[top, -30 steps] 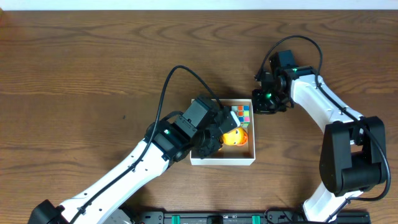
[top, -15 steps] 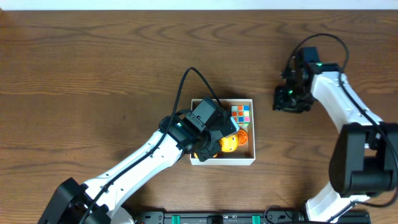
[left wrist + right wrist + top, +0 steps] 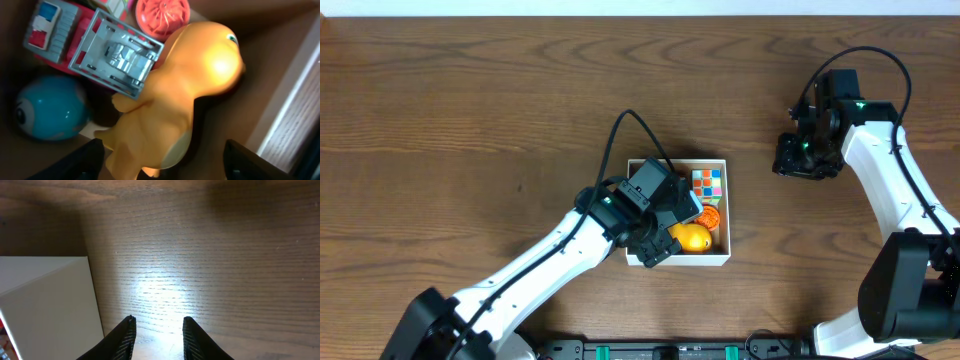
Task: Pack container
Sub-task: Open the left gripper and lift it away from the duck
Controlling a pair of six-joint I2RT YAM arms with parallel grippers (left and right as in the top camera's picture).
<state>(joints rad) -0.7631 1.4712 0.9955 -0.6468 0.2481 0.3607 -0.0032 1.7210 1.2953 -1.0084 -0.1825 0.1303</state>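
The container (image 3: 686, 259), a shallow white-walled box, sits mid-table. My left gripper (image 3: 658, 240) hangs inside it, jaws wide open. A yellow dinosaur toy (image 3: 185, 85) lies loose on the tan floor between the two dark fingers (image 3: 92, 160). Around it lie a blue ball with an eye (image 3: 50, 107), a red and grey toy truck (image 3: 107, 50) and a red round disc (image 3: 162, 12). A colour cube (image 3: 708, 183) fills the far right corner. My right gripper (image 3: 807, 160) hovers over bare wood to the right of the box, partly open with nothing in it (image 3: 157, 330).
The container's white outer wall (image 3: 47, 305) shows at the left of the right wrist view, apart from the fingers. Brown wooden table (image 3: 470, 110) spreads all around. A black rail (image 3: 720, 350) runs along the front edge.
My left gripper has opened and let the yellow dinosaur go inside the box. The right arm has pulled away to the right of the box, its jaws parting a little.
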